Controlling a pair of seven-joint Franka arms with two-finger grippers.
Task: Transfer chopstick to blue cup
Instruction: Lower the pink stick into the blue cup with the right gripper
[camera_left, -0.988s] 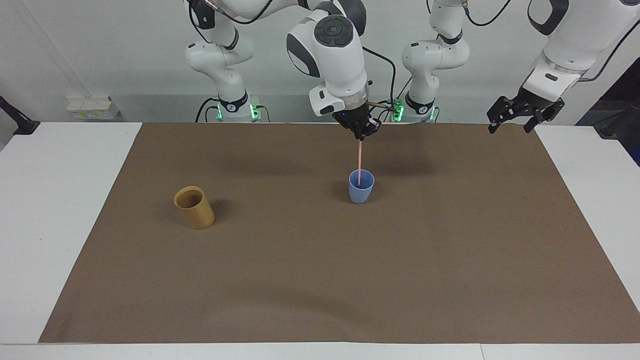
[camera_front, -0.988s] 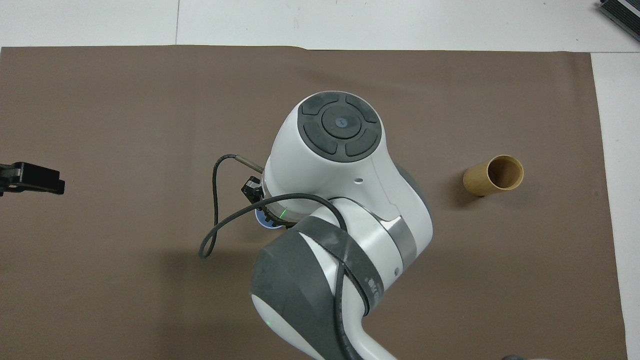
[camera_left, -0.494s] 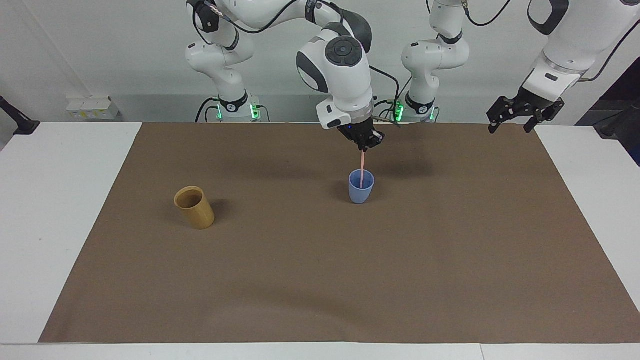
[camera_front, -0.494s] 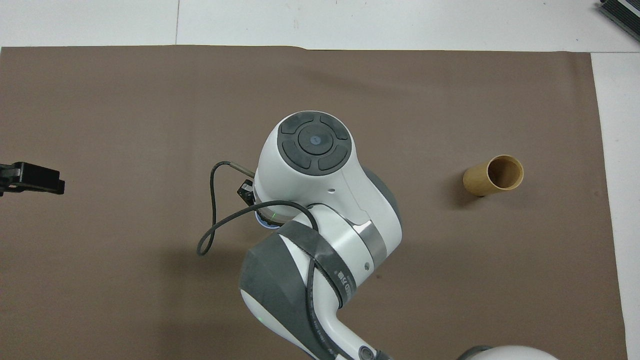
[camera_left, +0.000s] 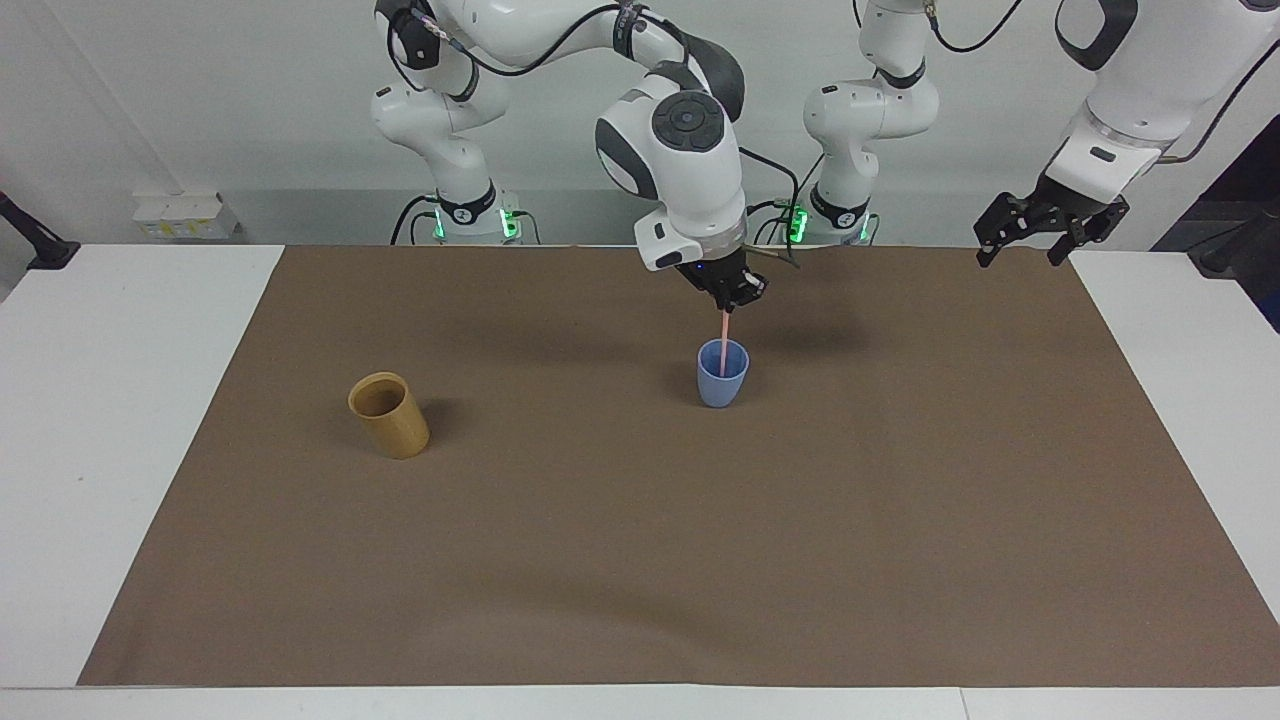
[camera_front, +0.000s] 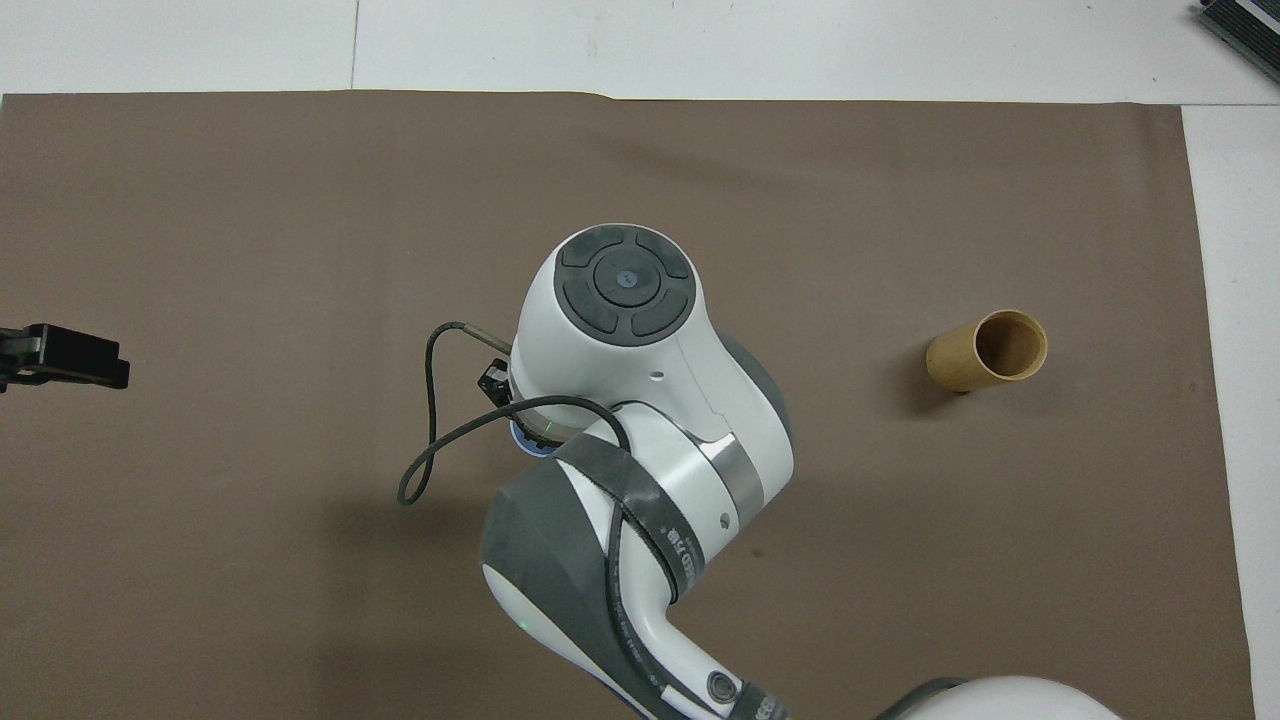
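Right pincer (camera_left: 733, 299) pinching the chopstick (camera_left: 723, 342), tip inside the blue cup (camera_left: 722, 379); should lower straight, then release; left pincer (camera_left: 1050, 228) waits wide

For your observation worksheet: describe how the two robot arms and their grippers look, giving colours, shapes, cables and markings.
Both arms are glossy white with dark grey joint sections and rounded housings. The right arm carries a dark grey round cap with a segmented ring pattern, and a black cable loops along it. The right gripper and left gripper are black and two-fingered. Green lights glow at both bases.

Right gripper (camera_left: 731, 299) clamps the chopstick (camera_left: 723, 340) upright — lower end inside the blue cup (camera_left: 722, 380)
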